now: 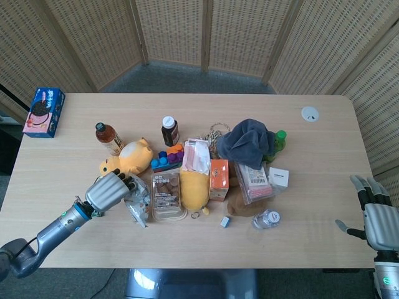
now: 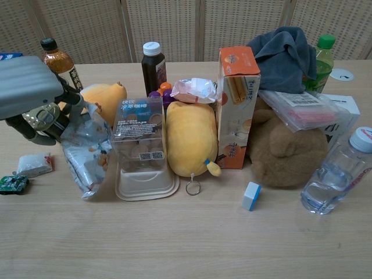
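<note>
One dark can with a gold top gripped by left hand [image 1: 107,191], fingers curled around it, lifted beside silver foil packet; right hand [image 1: 378,218] fingers spread, holding nothing.

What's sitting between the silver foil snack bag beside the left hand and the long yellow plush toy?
A clear plastic box of brown snacks, standing on a beige tray, fills that stretch between the silver foil bag and yellow plush. The chest view shows it best.

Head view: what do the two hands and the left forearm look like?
Both hands, left hand and right hand, have silver-grey backs and darker fingers. The left arm is grey, with a blue ring and a small green light at the wrist.
</note>
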Robot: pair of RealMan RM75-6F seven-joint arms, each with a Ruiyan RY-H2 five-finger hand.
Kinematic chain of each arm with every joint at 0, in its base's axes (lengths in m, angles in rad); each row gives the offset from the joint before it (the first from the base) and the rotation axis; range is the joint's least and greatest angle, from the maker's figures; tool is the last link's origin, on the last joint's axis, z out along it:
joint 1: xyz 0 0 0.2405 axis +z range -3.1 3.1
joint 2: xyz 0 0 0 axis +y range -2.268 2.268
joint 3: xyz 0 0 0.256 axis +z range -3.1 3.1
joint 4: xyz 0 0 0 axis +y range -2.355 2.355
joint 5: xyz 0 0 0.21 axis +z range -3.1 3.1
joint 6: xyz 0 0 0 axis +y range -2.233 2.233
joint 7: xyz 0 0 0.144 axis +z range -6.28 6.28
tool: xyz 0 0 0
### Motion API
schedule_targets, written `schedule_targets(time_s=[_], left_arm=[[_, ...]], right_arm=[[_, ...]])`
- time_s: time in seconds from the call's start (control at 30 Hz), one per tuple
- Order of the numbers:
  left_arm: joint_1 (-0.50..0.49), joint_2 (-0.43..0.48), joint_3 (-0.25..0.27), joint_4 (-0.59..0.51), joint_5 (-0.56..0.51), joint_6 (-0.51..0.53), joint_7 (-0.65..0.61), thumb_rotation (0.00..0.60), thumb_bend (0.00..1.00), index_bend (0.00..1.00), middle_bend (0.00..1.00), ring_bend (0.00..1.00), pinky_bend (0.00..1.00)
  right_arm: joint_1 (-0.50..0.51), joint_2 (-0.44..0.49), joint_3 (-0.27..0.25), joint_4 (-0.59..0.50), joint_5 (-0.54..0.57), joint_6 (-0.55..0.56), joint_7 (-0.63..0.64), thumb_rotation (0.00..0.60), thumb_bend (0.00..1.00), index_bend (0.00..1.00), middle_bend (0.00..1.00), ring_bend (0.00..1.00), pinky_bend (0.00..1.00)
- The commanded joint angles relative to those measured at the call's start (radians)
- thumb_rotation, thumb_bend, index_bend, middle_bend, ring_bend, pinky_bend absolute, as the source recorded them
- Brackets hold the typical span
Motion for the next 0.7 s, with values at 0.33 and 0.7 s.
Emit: schedule_targets(time_s=[0.33, 0.7], left_arm=[[-0.052, 0.154, -0.1, -0.211, -0.04, 0.014, 0.072, 0.6, 0.0, 0.83, 0.94, 0.71, 0.78], [-0.074, 0.258, -0.155, -0.332, -0.069, 0.005, 0.122, 0.6, 0.0, 0.83, 0.94, 0.71, 0.78]], right_arm=[[-0.001, 0.004, 0.001, -0.005, 0.002, -0.001, 0.003, 0.6, 0.0, 0.0, 0.0, 0.0, 0.0], [-0.001, 0.007, 0.0, -0.012, 0.0, 0.0, 0.003, 0.599, 0.0, 0.0, 0.0, 0.0, 0.0]])
